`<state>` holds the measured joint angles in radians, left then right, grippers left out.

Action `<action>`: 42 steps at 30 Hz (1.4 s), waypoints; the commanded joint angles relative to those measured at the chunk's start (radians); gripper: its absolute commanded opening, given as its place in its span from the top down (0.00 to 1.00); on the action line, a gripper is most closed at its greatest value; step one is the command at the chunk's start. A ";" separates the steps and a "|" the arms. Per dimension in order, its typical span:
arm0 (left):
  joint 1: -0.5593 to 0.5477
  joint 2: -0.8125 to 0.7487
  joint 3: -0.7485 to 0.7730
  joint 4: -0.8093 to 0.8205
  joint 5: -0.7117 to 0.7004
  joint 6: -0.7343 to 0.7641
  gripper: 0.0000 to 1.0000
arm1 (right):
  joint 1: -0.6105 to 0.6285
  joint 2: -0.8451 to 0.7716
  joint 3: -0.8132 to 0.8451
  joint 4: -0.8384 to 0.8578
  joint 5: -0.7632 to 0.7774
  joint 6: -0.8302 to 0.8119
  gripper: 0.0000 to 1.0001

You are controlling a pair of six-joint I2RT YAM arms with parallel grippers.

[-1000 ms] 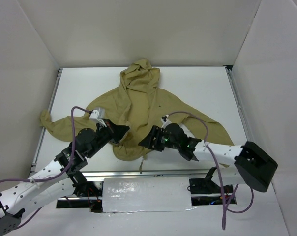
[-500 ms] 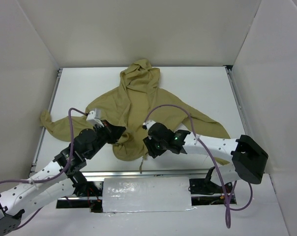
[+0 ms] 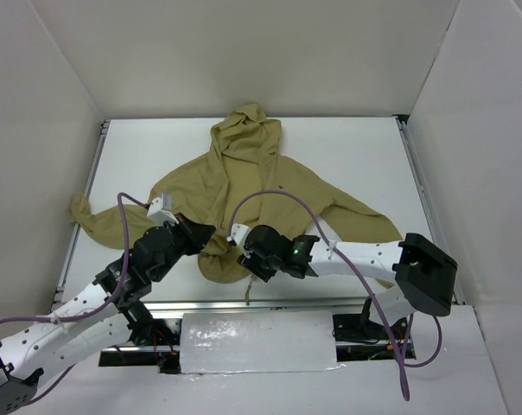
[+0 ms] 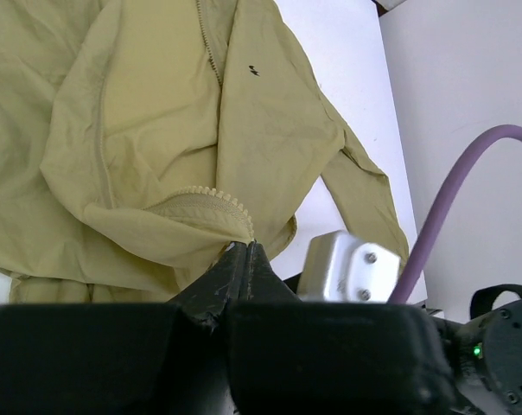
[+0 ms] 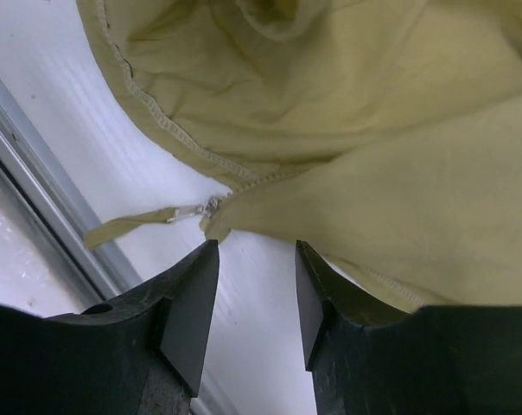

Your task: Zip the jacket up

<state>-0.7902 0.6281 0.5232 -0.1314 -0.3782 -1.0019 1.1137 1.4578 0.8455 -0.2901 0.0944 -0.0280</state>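
The jacket (image 3: 244,186) is being shown whole only from above, spread on the tabletop (image 3: 356,156), with the right arm being stretched low towards its near hem and the left being held higher. In the left wrist view the left pincer (image 4: 246,251) is being kept fully closed on the toothed zipper edge (image 4: 211,197). In the right wrist view the right pincer (image 5: 257,285) is being held partly open, with nothing gripped and the zipper pull (image 5: 192,212) just beyond its tips.

The top external camera looked steeply down from above and behind the arm bases, far enough off to take in the whole table (image 3: 356,156) and the spread jacket (image 3: 244,186). The left wrist camera peered over its own fingers (image 4: 213,284), near the fabric, toward the chest mark (image 4: 253,72), which the overhead view shared. The right wrist camera sat closest, facing down at the hem (image 5: 183,143) by the table's near edge.
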 commanded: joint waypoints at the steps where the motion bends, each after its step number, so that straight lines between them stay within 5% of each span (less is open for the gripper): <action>1: 0.006 -0.011 -0.003 0.019 -0.014 -0.018 1.00 | 0.026 0.018 0.032 0.120 0.018 -0.078 0.53; 15: 0.009 -0.034 -0.029 0.018 -0.016 -0.015 1.00 | 0.029 0.130 0.015 0.097 0.074 0.006 0.61; 39: 0.019 -0.034 -0.035 0.024 -0.004 -0.006 1.00 | 0.012 0.190 0.086 -0.037 -0.053 0.169 0.50; 42: 0.019 -0.039 -0.032 0.018 -0.007 -0.004 1.00 | 0.012 0.176 0.070 -0.021 -0.071 0.175 0.42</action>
<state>-0.7792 0.5915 0.4877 -0.1387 -0.3809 -1.0019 1.1297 1.6623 0.9150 -0.3130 0.0425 0.1295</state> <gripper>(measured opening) 0.039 0.571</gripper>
